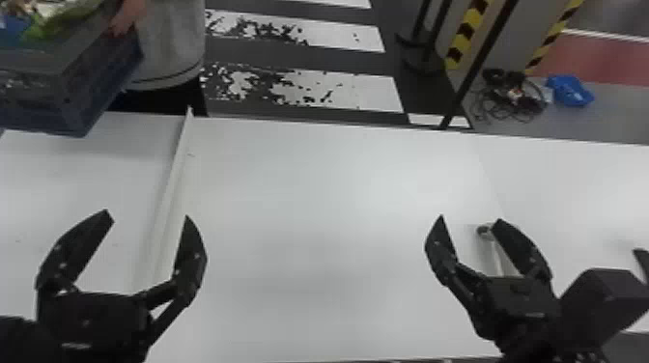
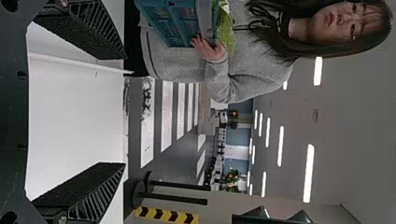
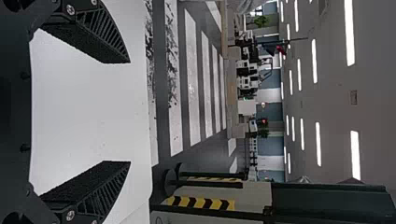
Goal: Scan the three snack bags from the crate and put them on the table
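Note:
A person's hand holds the blue crate (image 1: 72, 91) at the far left, over the table's (image 1: 314, 193) back edge; green and other packaging (image 1: 63, 24) shows at its top, and I cannot tell the bags apart. In the left wrist view the crate (image 2: 173, 23) is beyond the fingers, held against a grey sweater. My left gripper (image 1: 147, 217) stands open over the left part of the table, nearer than the crate. On the right, my right gripper (image 1: 469, 219) is open with nothing between its fingers. The left gripper (image 2: 123, 112) and right gripper (image 3: 130, 112) also show in their wrist views.
A raised white strip (image 1: 174, 183) runs front to back across the table's left part. Behind the right gripper's outer finger lies a small object with a round end and pale handle (image 1: 485, 232). A dark item (image 1: 641, 260) is at the right edge. Posts (image 1: 425, 43) stand beyond the table.

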Robot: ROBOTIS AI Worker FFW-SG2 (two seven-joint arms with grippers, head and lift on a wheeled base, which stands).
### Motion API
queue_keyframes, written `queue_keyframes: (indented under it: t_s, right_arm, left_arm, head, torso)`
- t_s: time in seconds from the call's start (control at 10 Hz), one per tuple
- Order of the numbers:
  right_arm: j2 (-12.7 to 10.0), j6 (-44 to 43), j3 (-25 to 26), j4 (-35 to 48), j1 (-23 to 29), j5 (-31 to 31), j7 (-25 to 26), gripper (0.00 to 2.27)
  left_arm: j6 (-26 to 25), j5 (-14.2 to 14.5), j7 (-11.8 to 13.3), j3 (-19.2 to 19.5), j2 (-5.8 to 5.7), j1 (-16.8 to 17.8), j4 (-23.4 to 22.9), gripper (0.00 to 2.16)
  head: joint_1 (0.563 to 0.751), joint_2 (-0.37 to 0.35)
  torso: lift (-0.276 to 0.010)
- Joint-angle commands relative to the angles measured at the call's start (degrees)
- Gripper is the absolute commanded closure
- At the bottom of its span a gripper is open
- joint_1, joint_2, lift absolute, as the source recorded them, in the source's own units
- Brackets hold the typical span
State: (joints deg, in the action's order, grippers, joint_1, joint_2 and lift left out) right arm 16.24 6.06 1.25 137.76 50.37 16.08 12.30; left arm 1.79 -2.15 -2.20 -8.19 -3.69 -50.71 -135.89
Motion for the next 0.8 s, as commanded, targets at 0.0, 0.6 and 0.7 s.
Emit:
queue_keyframes:
  t_s: [0.0, 0.6, 0.7]
  right_arm:
    - [-0.07, 0.06, -0.19, -0.04, -0.1, 0.0, 0.0, 0.15]
    - [-0.07, 0.41, -0.37, 0.05, -0.1, 0.0, 0.0, 0.17]
    - [-0.07, 0.59, -0.37, 0.05, -0.1, 0.0, 0.0, 0.17]
  left_arm:
    - [0.89, -0.05, -0.09, 0.02, 0.0, 0.0, 0.27, 0.05]
    - [1.94, -0.75, -0.27, 0.02, 0.0, -0.44, 0.36, 0.07]
    - [2.47, -0.93, -0.27, 0.02, 0.0, -0.53, 0.45, 0.08]
  head:
    - [0.695, -0.153]
    - [0.695, -0.148]
    - [0.695, -0.147]
  torso:
    - [-0.094]
    - [-0.094]
    - [-0.094]
